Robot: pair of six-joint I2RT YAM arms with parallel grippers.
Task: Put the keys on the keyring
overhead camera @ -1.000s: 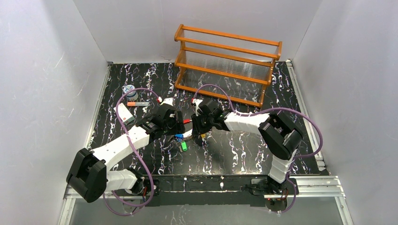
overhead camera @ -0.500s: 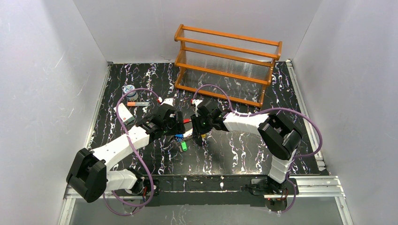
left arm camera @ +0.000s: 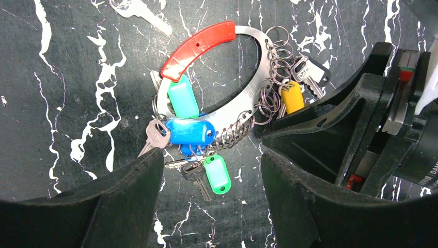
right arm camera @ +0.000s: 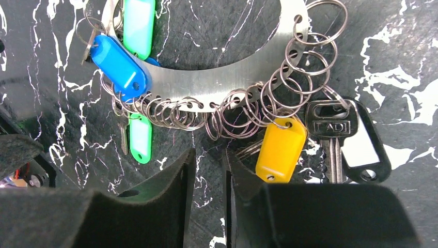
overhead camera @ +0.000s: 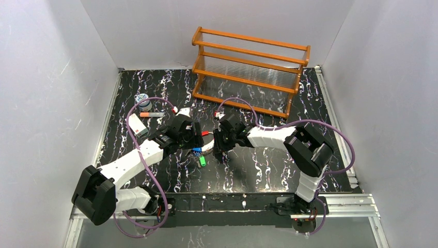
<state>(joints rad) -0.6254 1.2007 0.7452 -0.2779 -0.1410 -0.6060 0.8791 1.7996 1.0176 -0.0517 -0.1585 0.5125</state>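
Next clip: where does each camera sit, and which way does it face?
Top external: above and behind the bases, looking down on the table; left arm and right arm show whole.
Left wrist: on the left arm, facing down at the keyring; left gripper open along the bottom, right arm's end at right.
Right wrist: facing down at the keyring's ring-lined edge; right gripper at the bottom, fingers narrowly apart.
Shared: both wrist views show the blue-tagged key and yellow-tagged key.

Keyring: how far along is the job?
Done: several tagged keys already hang on the keyring. In hand: the right fingers, nearly closed on nothing, sit beside its small rings. Still to do: one bare key lies loose on the table, apart from the ring.
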